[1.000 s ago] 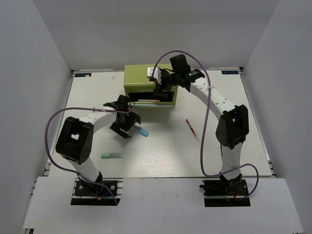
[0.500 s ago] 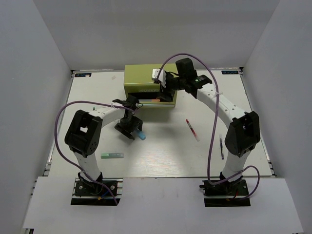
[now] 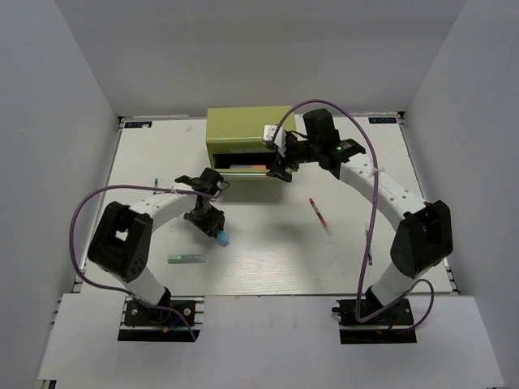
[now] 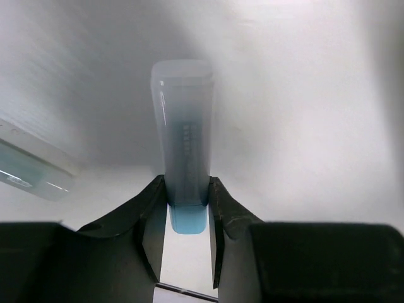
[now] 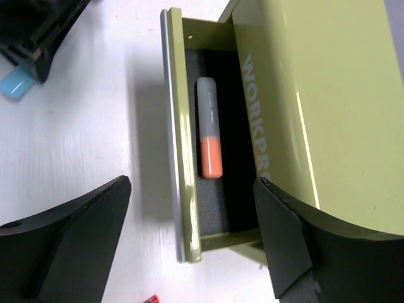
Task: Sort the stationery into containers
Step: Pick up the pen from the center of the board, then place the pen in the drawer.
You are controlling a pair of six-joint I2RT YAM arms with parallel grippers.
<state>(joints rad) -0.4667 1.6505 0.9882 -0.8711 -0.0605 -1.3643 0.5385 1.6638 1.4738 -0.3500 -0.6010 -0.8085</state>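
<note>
My left gripper [image 3: 212, 225] is shut on the light-blue/white marker [image 4: 183, 145], its fingers [image 4: 158, 205] clamped just above the blue cap [image 3: 221, 237]. The olive tool chest [image 3: 243, 128] stands at the back with its drawer [image 5: 180, 158] pulled open. In the drawer lies the orange/grey marker [image 5: 209, 136]. Above the drawer's front right corner hangs my right gripper [image 5: 194, 184], open and empty. On the table lie the pale green marker [image 3: 186, 258], the red-white pen [image 3: 319, 215] and the thin dark blue pen [image 3: 368, 243], the last partly behind a cable.
Purple cables loop from both arms over the table [image 3: 268, 259]. White walls close in the back and both sides. The left gripper's body [image 5: 38, 31] and the blue cap [image 5: 16, 82] show at the right wrist view's upper left corner.
My left gripper has closed on the light-blue/white marker and shifted slightly nearer. The right gripper has drawn a little to the right of the drawer and stayed open.
</note>
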